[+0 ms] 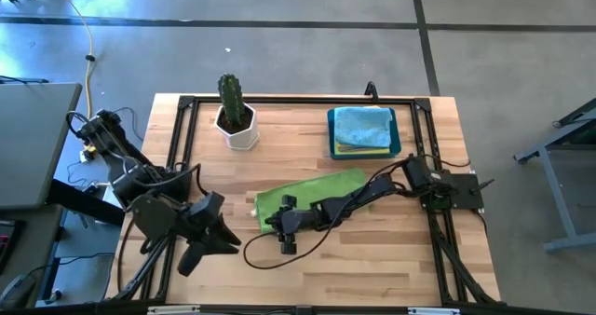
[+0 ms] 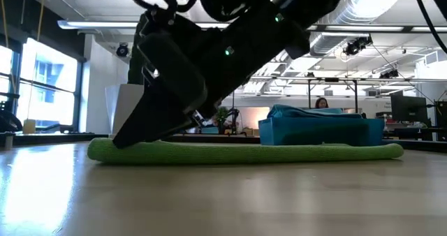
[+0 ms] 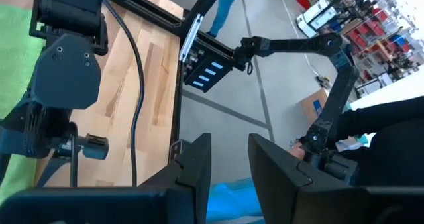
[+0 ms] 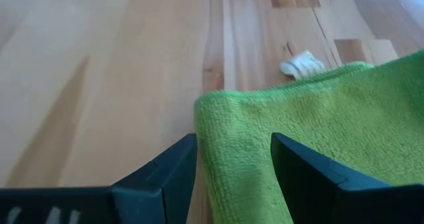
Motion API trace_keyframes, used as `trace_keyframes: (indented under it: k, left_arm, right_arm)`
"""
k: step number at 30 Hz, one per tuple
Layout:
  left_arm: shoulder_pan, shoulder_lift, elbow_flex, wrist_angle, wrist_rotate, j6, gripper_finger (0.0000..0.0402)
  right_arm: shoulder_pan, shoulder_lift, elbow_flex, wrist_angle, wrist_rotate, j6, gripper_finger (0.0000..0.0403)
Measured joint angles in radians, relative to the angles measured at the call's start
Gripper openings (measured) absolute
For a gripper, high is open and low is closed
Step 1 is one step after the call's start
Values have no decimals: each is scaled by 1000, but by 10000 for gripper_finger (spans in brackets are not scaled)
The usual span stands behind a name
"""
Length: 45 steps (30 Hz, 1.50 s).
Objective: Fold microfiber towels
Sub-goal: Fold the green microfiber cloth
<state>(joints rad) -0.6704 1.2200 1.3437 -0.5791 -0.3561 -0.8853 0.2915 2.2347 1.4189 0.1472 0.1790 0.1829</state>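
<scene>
A lime green towel [image 1: 317,196] lies flat on the table's middle, its thick left edge [image 4: 218,118] rounded like a fold. My right gripper [image 1: 273,224] reaches in from the right, slanting down. It is open over the towel's left end, one finger on each side of a strip of cloth [image 4: 232,161]. My left gripper [image 1: 209,245] hangs open above the near left of the table with nothing between its fingers [image 3: 228,164]. A light blue towel [image 1: 361,124] lies on a yellow one in the blue bin [image 1: 398,147]. My right gripper comes slanting down from the table's right at the green towel's left end [image 2: 105,151]. In the low view its lower fingertip [image 2: 122,139] reaches the cloth's top surface. I cannot tell whether it touches. The towel lies flat on the table.
A cactus in a white pot [image 1: 235,115] stands at the far left. The blue bin [image 2: 321,130] stands at the far right. A black frame [image 1: 186,105] runs along the table's edges. Bare wood lies near the front edge [image 1: 372,268].
</scene>
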Motion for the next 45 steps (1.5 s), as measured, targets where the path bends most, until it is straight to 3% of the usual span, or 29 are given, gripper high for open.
trace_keyframes:
  k: [7, 15, 22, 30, 35, 45]
  left_arm:
    - [3, 2, 0, -1, 1, 18, 90]
    - [11, 2, 0, 0, 1, 26, 90]
    - [11, 2, 0, 0, -9, 26, 90]
    - [11, 2, 0, -1, -17, 25, 90]
    - [11, 2, 0, -1, -26, 25, 90]
    - [11, 2, 0, -38, -46, 26, 90]
  right_arm:
    - [-11, 4, 0, -27, 14, 1, 170]
    - [-32, 3, 0, -95, -13, 45, 81]
    - [-26, 2, 0, -84, -155, 107, 6]
    - [-9, -52, -1, -124, -216, 190, 2]
    - [-9, -130, -1, -282, -205, 319, 1]
    - [-11, -263, -1, -645, 17, 624, 1]
